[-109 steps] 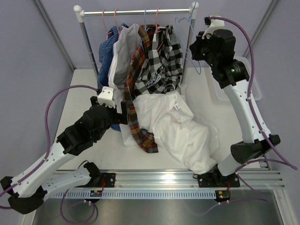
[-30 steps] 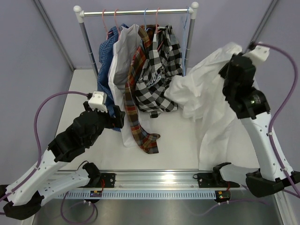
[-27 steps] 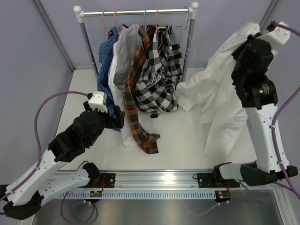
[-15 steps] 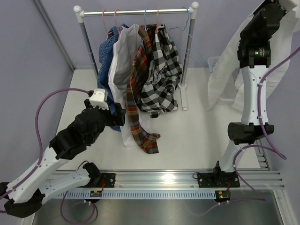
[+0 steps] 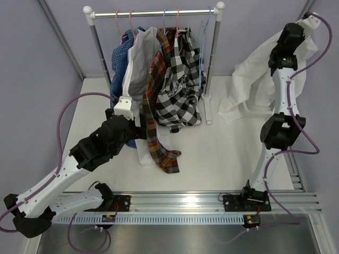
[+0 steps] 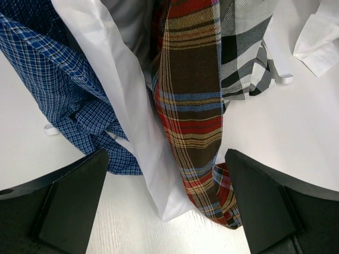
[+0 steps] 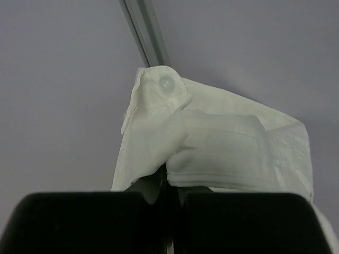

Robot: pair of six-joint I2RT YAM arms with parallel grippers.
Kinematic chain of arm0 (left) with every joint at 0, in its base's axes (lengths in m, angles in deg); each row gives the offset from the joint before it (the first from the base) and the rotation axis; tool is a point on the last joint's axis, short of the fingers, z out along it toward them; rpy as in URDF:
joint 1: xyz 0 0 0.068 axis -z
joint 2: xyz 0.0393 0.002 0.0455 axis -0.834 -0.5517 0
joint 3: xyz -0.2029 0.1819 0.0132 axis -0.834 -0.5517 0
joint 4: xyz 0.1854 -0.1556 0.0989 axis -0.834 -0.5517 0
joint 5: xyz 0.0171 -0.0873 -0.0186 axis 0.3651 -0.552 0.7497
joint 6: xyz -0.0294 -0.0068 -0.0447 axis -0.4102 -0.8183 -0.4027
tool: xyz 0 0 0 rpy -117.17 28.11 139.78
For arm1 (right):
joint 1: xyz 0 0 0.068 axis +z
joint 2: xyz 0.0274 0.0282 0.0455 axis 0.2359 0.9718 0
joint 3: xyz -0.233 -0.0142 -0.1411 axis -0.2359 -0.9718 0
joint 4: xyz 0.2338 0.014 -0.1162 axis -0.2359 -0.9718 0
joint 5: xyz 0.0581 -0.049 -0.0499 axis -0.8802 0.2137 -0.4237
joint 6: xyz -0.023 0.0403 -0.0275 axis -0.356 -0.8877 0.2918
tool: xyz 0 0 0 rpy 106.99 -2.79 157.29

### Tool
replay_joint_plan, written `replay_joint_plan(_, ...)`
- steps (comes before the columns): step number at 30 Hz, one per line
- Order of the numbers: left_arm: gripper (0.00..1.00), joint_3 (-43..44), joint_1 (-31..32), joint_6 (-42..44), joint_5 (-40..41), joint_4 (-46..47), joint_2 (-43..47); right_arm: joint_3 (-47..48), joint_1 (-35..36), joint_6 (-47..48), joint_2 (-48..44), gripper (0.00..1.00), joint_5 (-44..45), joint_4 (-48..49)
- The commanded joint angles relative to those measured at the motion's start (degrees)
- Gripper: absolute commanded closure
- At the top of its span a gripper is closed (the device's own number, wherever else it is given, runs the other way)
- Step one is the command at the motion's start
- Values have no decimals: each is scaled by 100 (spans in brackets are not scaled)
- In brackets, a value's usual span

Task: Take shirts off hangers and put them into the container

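- We count five shirts. Four hang at the far side: one blue checked shirt (image 5: 121, 61), one hanging white shirt (image 5: 137, 64), one red plaid shirt (image 5: 164, 157) and one black-and-white checked shirt (image 5: 183, 90). One held-up white shirt (image 5: 254, 74) is at the far right.
- We count five hanger hooks on the rail: three pink hangers (image 5: 117, 22) (image 5: 131, 21) (image 5: 177, 20) and two light blue hangers (image 5: 164, 21) (image 5: 206, 24).
- We see one clothes rack (image 5: 153, 12), with two upright posts.
- We count two arms, the left arm (image 5: 100, 145) and the right arm (image 5: 283, 92).
- We count two purple cables (image 5: 79, 100) (image 5: 318, 32), one on each arm.
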Motion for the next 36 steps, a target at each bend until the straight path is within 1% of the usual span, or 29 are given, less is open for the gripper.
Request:
replay_joint_plan(1, 1, 295, -17, -25, 235, 168, -30, -760, -19, -1076, -3, 100, -161, -864)
replay_joint_plan(3, 1, 295, -17, 10, 244, 160, -48, -1085, -28, -1611, 146, 100, -169, -1253)
replay_joint_plan(5, 1, 269, -26, 11, 253, 160, -39, -1174, -37, -1947, 330, 98, -117, -1929)
replay_joint_plan(6, 1, 277, -26, 19, 253, 160, -30, -1210, -46, -2288, 392, 96, -117, -2132)
replay_joint_plan(7, 1, 260, -26, 19, 253, 160, -39, -1227, -116, -2474, 514, 92, -212, -2543)
replay_joint_plan(8, 1, 251, -17, 28, 244, 160, -39, -1245, -160, -2789, 550, 89, -344, -2704)
replay_joint_plan(9, 1, 242, -26, 19, 235, 160, -30, -1245, -204, -2870, 585, 84, -493, -2827)
replay_joint_plan(10, 1, 225, -17, 19, 226, 160, -22, -1219, -222, -2889, 612, 72, -651, -3028)
replay_joint_plan(12, 1, 225, -26, 11, 183, 160, -13, -1175, -204, -2600, 516, 60, -688, -3057)
replay_joint_plan(13, 1, 225, -26, 11, 165, 160, 5, -1201, -178, -2460, 272, 52, -705, -2935)
replay_joint_plan(14, 1, 225, -26, 11, 165, 168, 14, -1253, -117, -2119, 139, 33, -732, -2847)
replay_joint_plan(15, 1, 225, -26, 19, 156, 168, 22, -1376, -81, -1941, -36, 26, -749, -2768)
replay_joint_plan(17, 1, 242, -26, 46, 156, 177, 31, -1508, 32, -1494, -553, 18, -828, -2591)
replay_joint_plan(18, 1, 251, -26, 63, 156, 168, 31, -1700, 198, -1361, -731, 12, -837, -2547)
replay_joint_plan(20, 1, 242, -17, 63, 139, 177, 49, -1947, 401, -1167, -1197, 10, -811, -2512)
replay_joint_plan(22, 1, 251, -26, 46, 86, 177, 49, -2579, 805, -1149, -1696, 10, -741, -2329)
replay_joint_plan(23, 1, 242, -17, 28, 51, 177, 75, -3120, 937, -1236, -1847, 10, -706, -2249)
replay_joint_plan(24, 1, 242, -26, 19, 42, 177, 84, -3413, 1025, -1350, -1997, 10, -697, -2187)
replay_joint_plan(25, 1, 234, -26, 19, 24, 177, 101, -3668, 1296, -1516, -2242, 10, -723, -2065)
replay_joint_plan(26, 1, 234, -35, 11, 7, 177, 145, -3932, 1377, -1901, -2331, 10, -758, -2020)
replay_joint_plan(27, 1, 225, -35, 11, -11, 177, 180, -4422, 1456, -2078, -2419, 10, -758, -1959)
replay_joint_plan(28, 1, 207, -35, 11, -20, 168, 198, -4627, 1579, -2263, -2533, 11, -706, -1828)
replay_joint_plan(29, 1, 207, -35, -24, -55, 168, 259, -4977, 1641, -2552, -2560, 11, -723, -1765)
replay_joint_plan(30, 1, 199, -35, -33, -64, 177, 295, -5085, 1685, -2711, -2561, 11, -741, -1721)
replay_joint_plan(34, 1, 128, -35, -112, -116, 168, 453, -5402, 1782, -3310, -2324, 12, -654, -1668)
replay_joint_plan(36, 1, 102, -35, -139, -134, 160, 497, -5490, 1791, -3548, -2245, 15, -539, -1563)
